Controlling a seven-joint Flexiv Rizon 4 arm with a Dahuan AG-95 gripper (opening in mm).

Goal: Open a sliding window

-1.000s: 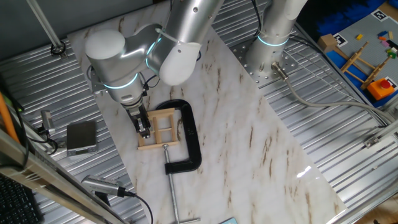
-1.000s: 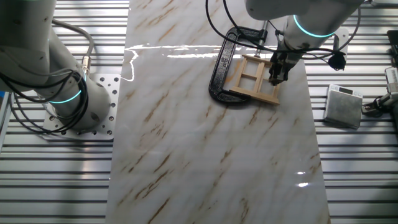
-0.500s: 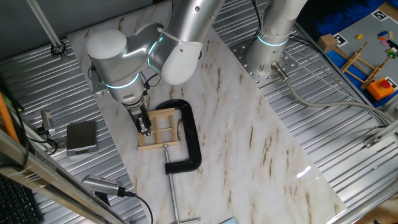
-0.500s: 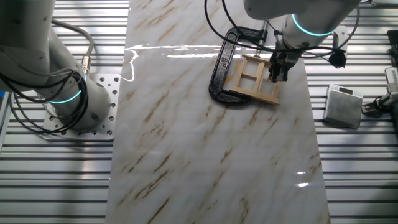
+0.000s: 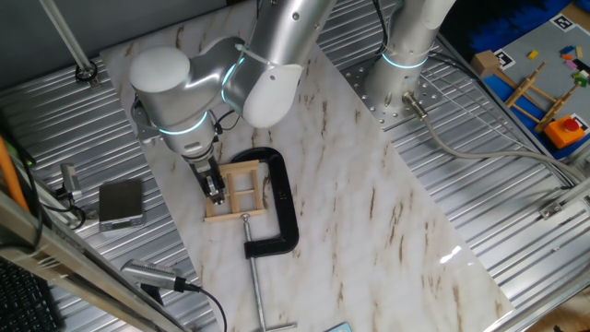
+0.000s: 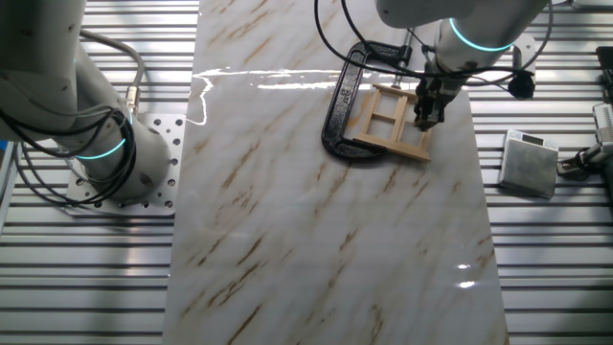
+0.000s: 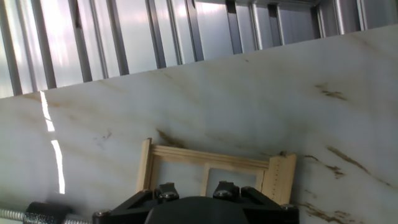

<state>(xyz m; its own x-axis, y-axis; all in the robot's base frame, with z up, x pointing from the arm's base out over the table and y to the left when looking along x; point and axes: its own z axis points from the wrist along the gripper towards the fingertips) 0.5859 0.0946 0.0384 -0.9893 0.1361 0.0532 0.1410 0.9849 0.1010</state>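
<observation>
The sliding window (image 5: 241,177) is a small light-wood frame with crossbars, lying flat on the marble slab inside the mouth of a black C-clamp (image 5: 283,207). It also shows in the other fixed view (image 6: 388,122) and in the hand view (image 7: 211,160). My gripper (image 5: 216,192) points down onto the window's left side, its fingers apart with nothing seen between them. In the other fixed view the gripper (image 6: 421,117) sits at the window's right side. In the hand view the dark gripper housing hides the fingertips and the window's lower half.
The clamp's screw rod (image 5: 256,290) reaches toward the slab's front edge. A grey metal box (image 5: 121,203) lies on the ribbed table left of the slab. A second arm's base (image 5: 396,78) stands at the back right. Coloured parts (image 5: 553,88) lie far right.
The arm's elbow has shifted slightly to the right. The gripper stays at the same side of the window, and the window has not visibly moved.
</observation>
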